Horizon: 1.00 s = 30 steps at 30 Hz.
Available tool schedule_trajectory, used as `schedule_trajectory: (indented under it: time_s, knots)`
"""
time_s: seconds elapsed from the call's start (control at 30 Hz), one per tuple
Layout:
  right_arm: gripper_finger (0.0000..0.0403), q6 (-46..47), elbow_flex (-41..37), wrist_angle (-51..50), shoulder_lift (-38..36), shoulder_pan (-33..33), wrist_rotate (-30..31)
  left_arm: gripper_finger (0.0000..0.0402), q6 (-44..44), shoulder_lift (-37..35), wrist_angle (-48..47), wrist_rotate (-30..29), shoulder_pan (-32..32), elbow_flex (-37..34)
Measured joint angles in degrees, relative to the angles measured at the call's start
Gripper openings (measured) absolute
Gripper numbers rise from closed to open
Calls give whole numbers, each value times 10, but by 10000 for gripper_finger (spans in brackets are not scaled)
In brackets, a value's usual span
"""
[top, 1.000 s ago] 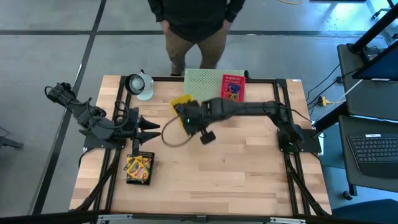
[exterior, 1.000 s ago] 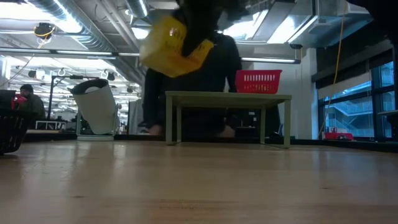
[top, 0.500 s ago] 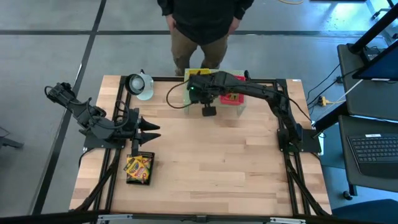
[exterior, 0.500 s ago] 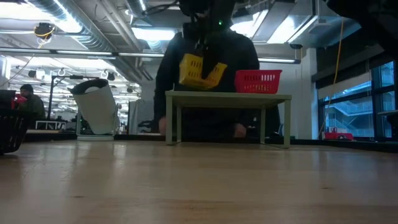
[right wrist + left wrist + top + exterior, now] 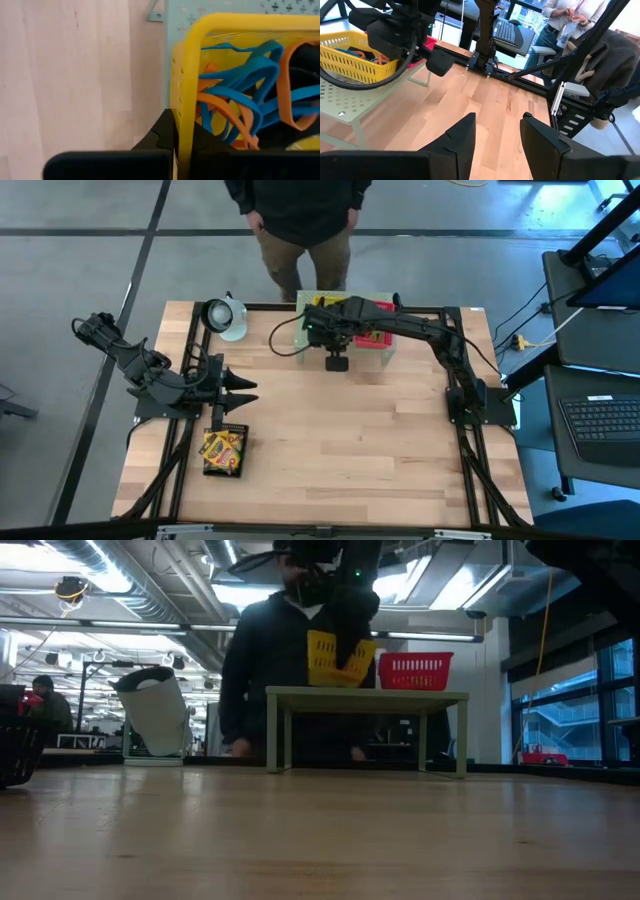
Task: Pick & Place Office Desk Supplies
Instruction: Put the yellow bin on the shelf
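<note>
Right gripper (image 5: 322,320) is at the far edge of the table (image 5: 340,450), over the pale green mesh shelf (image 5: 366,695). Its fingers are clamped on the rim of the yellow mesh tray (image 5: 338,658); the right wrist view shows the yellow rim (image 5: 192,75) pinched between the two dark fingers. In the low view the yellow tray sits tilted at shelf-top level, just beside the red mesh tray (image 5: 415,671); cannot tell if its bottom touches the shelf. Inside the yellow tray: blue loops (image 5: 245,75) and orange loops (image 5: 292,95) tangled together, plus something dark underneath, too hidden to name. Left wrist view also shows the tray (image 5: 355,60) on the shelf with orange and blue bits in it.

Left gripper (image 5: 240,392) rests low near the table's left edge, fingers (image 5: 462,137) apart, nothing between them. It points toward the table's middle.

Yellow-green crayon box (image 5: 223,452) lies in the black mesh tray near the left edge, toward the near-left corner, just by the left gripper's fingertips, not touching them as far as can be seen.

A white cup-like thing with a dark roll (image 5: 224,316) sits at the far-left corner. A black mesh tray (image 5: 18,750) shows at the left side of the low view.

A person in a dark top (image 5: 295,205) stands behind the table's far edge, right behind the shelf. Another person (image 5: 567,15) shows in the room in the left wrist view.
</note>
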Motion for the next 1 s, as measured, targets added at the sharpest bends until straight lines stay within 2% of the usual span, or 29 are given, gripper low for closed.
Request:
schedule_trajectory:
  time_s: [0.33,1.0]
  knots:
    - [0,40,0,-17,0,-7,2,148,-1,0,0,4,0,0]
    - [0,47,0,-35,0,-9,-11,148,-11,0,1,20,0,0]
